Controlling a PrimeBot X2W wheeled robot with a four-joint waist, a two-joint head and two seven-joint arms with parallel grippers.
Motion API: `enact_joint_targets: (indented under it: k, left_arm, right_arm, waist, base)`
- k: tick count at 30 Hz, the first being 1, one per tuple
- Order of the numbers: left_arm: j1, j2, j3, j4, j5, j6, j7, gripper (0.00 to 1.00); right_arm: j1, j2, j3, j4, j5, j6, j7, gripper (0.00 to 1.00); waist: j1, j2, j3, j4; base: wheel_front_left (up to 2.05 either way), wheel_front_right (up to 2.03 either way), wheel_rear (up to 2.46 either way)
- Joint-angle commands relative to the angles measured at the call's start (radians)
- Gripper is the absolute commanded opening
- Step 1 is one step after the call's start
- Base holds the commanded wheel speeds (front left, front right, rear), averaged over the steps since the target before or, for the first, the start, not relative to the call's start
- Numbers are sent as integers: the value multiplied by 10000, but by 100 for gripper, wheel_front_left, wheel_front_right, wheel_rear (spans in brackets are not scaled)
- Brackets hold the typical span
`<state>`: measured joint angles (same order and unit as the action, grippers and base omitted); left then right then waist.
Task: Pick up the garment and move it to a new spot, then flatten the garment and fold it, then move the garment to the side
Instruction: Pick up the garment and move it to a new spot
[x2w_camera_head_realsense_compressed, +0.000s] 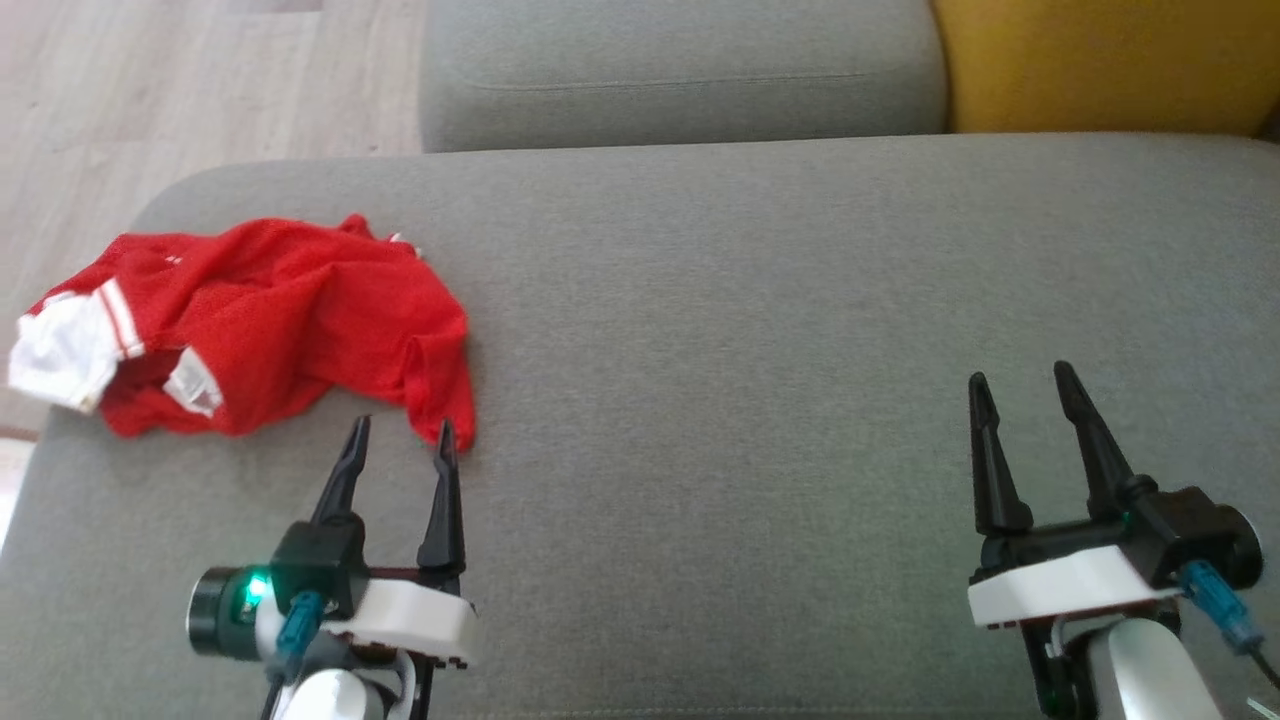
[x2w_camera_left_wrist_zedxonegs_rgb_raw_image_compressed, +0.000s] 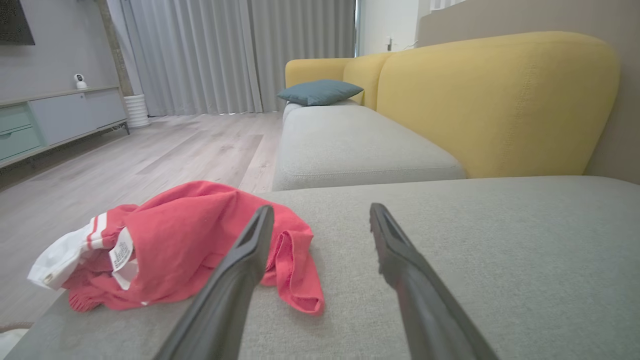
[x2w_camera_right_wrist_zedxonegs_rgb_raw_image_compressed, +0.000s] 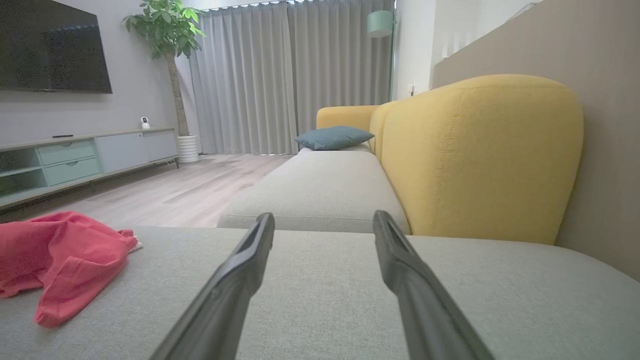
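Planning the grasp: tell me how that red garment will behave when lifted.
Probably floppy: the red garment lies crumpled in soft folds, so it should drape from the pinch. Likely light: the mesh looks thin. It may drag rather than slide on the woven cushion.

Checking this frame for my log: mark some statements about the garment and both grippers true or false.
1. The red garment lies crumpled at the left end of the grey cushion. True.
2. The left gripper is shut on the garment. False: it is open, holding nothing.
3. The right gripper is open over bare cushion. True.
4. The garment is folded flat. False: it is bunched, with a label showing.
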<state>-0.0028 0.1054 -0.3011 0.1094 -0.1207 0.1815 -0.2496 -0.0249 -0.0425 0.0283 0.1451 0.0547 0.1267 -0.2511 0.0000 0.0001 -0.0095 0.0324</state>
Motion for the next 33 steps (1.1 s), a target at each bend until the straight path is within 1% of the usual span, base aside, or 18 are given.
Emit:
enact_joint_targets:
  k: [1,16,21,29,33]
  left_arm:
    - [-308,-65,472,-230,119,-77,-122,100]
    - [-41,-225,1186,-193,343,-357,-122,100]
    - [25,-220,1452,-232,391,-419,-122,100]
    - [160,-269,1936,-179,206,-509,-122,100]
    - [118,-269,2050,-401,142,-809,-122,100]
  right_arm:
    - [-257,-77,312,-258,71,40,-107,100]
    - [-8,-77,1253,-131,-19,40,-107,100]
    - [8,-77,1499,-96,63,40,-107,100]
    - [5,-77,1709,-18,106,40,-107,100]
    - [-36,-77,1752,14,112,40,-107,100]
  waist:
    - [0,-1,-41,226]
    - [0,-1,-208,2295]
    - [0,-1,-214,2852]
    - [0,-1,-223,3194]
    - [0,-1,-188,3171]
  base:
    - [0,0,0]
    - [0,0,0]
    - [0,0,0]
    - [0,0,0]
    - [0,0,0]
